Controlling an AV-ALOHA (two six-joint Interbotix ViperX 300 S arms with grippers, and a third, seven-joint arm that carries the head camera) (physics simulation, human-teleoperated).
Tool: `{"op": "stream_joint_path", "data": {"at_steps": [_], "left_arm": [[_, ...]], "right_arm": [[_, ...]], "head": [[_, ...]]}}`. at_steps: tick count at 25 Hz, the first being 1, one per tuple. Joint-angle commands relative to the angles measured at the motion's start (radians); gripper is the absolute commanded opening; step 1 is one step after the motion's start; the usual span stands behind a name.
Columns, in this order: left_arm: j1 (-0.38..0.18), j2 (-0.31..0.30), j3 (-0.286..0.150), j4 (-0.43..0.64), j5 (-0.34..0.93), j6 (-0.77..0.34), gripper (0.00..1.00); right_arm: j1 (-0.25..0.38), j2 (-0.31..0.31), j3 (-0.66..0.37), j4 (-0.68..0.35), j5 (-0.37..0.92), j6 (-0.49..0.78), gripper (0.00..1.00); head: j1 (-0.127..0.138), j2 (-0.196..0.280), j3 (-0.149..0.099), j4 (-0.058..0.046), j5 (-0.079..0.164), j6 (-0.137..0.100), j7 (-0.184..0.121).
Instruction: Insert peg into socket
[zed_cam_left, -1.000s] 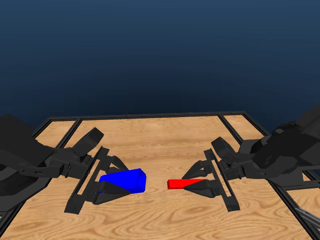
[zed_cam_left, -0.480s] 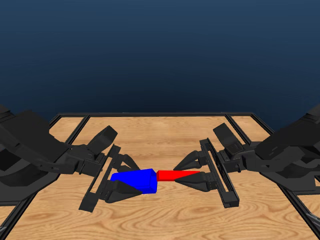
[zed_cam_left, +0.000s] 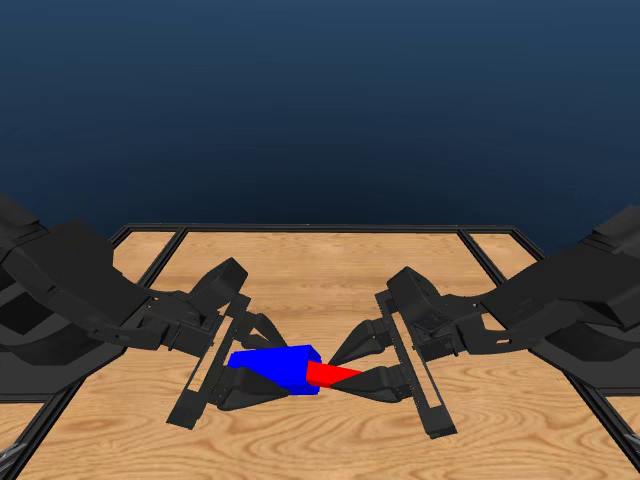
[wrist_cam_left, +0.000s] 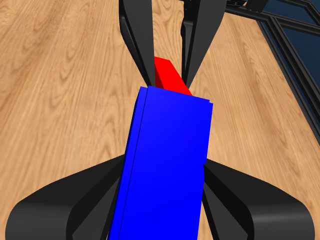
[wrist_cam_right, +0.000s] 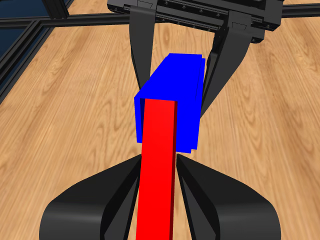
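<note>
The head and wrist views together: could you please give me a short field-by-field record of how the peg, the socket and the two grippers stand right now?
peg: slim red bar, its tip gone into the socket's open end
socket: blue block, held above the wooden table
left gripper: shut on the socket, one jaw on each side
right gripper: shut on the peg
alignment: in the right wrist view the peg meets the socket's end face
insertion: partly in; part of the red still shows between the grippers
</note>
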Motion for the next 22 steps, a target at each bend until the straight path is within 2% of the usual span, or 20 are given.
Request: {"op": "stream_joint_path", "data": {"at_steps": [1,2,4,5,6,9,10,11,12,14,15,16,18,22], "left_arm": [[0.015,-0.017,-0.031,-0.002,-0.018,-0.005,0.00],[0.014,-0.020,-0.032,-0.003,-0.014,-0.008,0.00],[0.016,-0.016,-0.024,-0.004,0.018,-0.010,0.00],[0.014,-0.015,-0.029,-0.005,-0.008,-0.021,0.00],[0.013,-0.003,-0.015,-0.005,0.000,-0.024,0.00],[0.022,0.002,-0.042,-0.004,0.033,-0.039,0.00],[0.026,0.016,-0.034,-0.004,0.050,-0.043,0.00],[0.027,0.006,-0.043,-0.005,0.061,-0.056,0.00],[0.028,0.026,-0.052,0.006,0.087,-0.059,0.00],[0.045,0.042,-0.070,0.025,0.153,-0.089,0.00],[0.037,0.037,-0.084,0.025,0.140,-0.090,0.00],[0.041,0.059,-0.089,0.034,0.183,-0.097,0.00],[0.040,0.045,-0.094,0.047,0.160,-0.115,0.00],[0.038,0.031,-0.099,0.061,0.160,-0.146,0.00]], "right_arm": [[-0.046,-0.004,-0.115,-0.107,0.149,0.018,0.00],[-0.054,0.000,-0.115,-0.142,0.203,0.022,0.00],[-0.060,-0.015,-0.139,-0.212,0.302,0.109,0.00],[-0.071,-0.017,-0.147,-0.291,0.394,0.140,0.00],[-0.074,-0.033,-0.198,-0.387,0.507,0.231,0.00],[-0.054,-0.031,-0.303,-0.650,0.841,0.477,0.00],[-0.044,-0.009,-0.315,-0.715,0.917,0.541,0.00],[-0.027,-0.013,-0.358,-0.767,0.972,0.595,0.00],[-0.026,0.012,-0.380,-0.821,1.029,0.651,0.00],[-0.005,0.039,-0.458,-0.900,1.114,0.721,0.00],[0.003,0.048,-0.478,-0.924,1.150,0.746,0.00],[0.010,0.076,-0.520,-0.949,1.157,0.773,0.00],[0.016,0.125,-0.564,-0.965,1.180,0.792,0.00],[0.020,0.160,-0.612,-0.973,1.193,0.831,0.00]], "head": [[0.007,-0.003,-0.009,0.001,-0.009,-0.002,0.000],[0.009,-0.003,-0.009,0.001,-0.010,-0.003,-0.001],[0.013,-0.004,-0.008,0.002,-0.008,-0.006,0.000],[0.015,-0.004,-0.008,0.002,-0.007,-0.009,0.000],[0.017,-0.004,-0.008,0.002,-0.004,-0.012,0.001],[0.022,-0.003,-0.008,0.001,0.001,-0.020,0.002],[0.023,-0.003,-0.008,0.001,0.001,-0.021,0.002],[0.025,-0.002,-0.008,0.002,0.002,-0.022,0.002],[0.027,-0.002,-0.008,0.002,0.003,-0.023,0.002],[0.032,0.000,-0.008,0.003,0.003,-0.026,0.003],[0.033,0.000,-0.008,0.003,0.002,-0.026,0.003],[0.035,0.000,-0.008,0.003,0.002,-0.026,0.001],[0.038,0.001,-0.008,0.004,0.001,-0.027,0.000],[0.041,0.000,-0.007,0.005,0.004,-0.028,-0.004]]}}
